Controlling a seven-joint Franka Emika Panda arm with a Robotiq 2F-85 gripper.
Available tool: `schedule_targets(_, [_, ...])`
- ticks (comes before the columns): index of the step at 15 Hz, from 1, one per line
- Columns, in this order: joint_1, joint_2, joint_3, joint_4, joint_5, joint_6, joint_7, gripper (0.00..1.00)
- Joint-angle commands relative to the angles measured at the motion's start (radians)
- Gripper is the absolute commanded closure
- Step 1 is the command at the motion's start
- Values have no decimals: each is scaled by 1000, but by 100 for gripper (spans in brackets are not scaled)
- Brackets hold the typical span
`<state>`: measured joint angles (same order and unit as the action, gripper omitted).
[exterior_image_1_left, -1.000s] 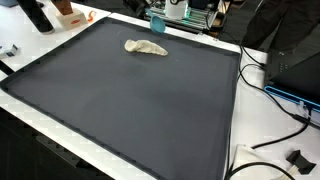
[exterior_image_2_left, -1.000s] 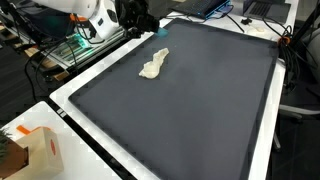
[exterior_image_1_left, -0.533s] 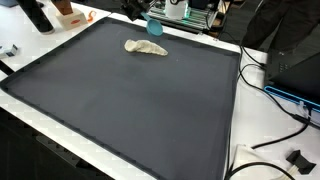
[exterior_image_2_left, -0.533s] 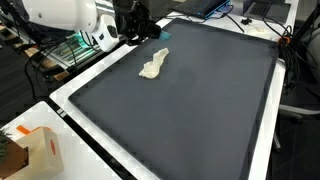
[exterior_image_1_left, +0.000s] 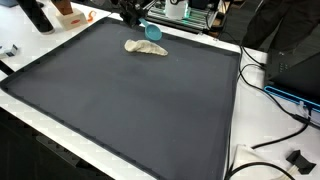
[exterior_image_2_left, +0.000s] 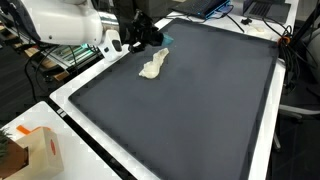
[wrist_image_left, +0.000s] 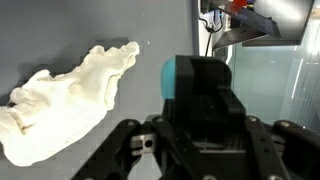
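Observation:
A crumpled beige cloth (exterior_image_1_left: 145, 47) lies near the far edge of a black mat (exterior_image_1_left: 130, 110); it shows again as the cloth (exterior_image_2_left: 153, 66) and fills the left of the wrist view (wrist_image_left: 65, 100). My gripper (exterior_image_1_left: 141, 20) hangs just above and beside it, also seen from the side (exterior_image_2_left: 147, 36). In the wrist view the gripper (wrist_image_left: 200, 92) has its fingers half open, gripping a small teal object (wrist_image_left: 180, 72). That teal object (exterior_image_1_left: 153, 31) travels with the fingertips and sits just off the cloth's end (exterior_image_2_left: 161, 41).
A white table border rings the mat (exterior_image_2_left: 200, 110). An orange and white box (exterior_image_2_left: 35, 150) stands at a near corner. Cables (exterior_image_1_left: 275, 95) and dark equipment lie off one side, and a metal rack (wrist_image_left: 260, 20) stands past the mat's edge.
My gripper has come down and inward over the mat's edge toward the cloth, and the teal object has moved along with it. The cloth has stayed put.

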<state>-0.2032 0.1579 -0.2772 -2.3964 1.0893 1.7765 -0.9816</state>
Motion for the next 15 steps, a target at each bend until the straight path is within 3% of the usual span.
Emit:
schedule_targets(1, [-33, 57, 16, 38, 29, -44, 17, 75])
schedule_targets(15, [-17, 68, 27, 62, -31, -15, 368, 75])
